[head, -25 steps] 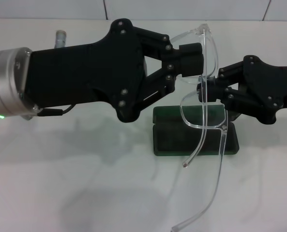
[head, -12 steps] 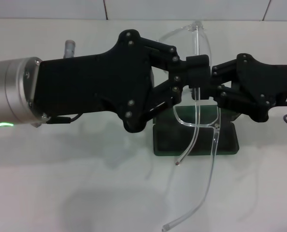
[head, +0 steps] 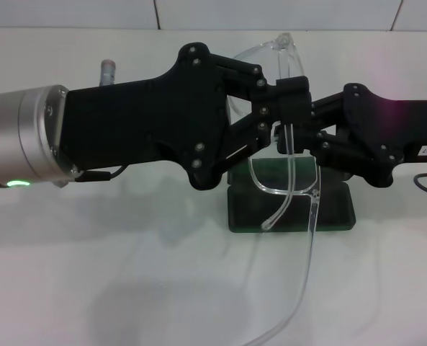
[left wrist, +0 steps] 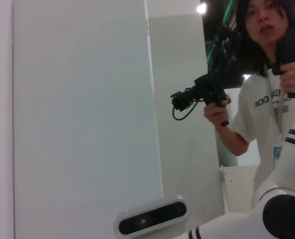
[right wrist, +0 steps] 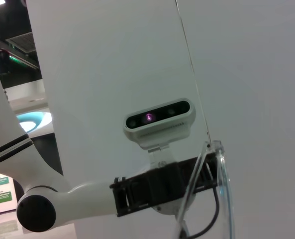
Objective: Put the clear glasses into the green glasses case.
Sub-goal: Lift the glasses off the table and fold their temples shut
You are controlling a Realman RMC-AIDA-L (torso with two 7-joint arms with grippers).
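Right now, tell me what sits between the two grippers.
In the head view, the clear glasses hang between the left gripper and the right gripper, both shut on the frame, above the open green case.

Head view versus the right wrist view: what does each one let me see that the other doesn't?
Only the head view shows the green glasses case open on the table, and the left gripper and right gripper meeting at the glasses. Only the right wrist view shows the left arm's wrist camera. Both show the clear glasses.
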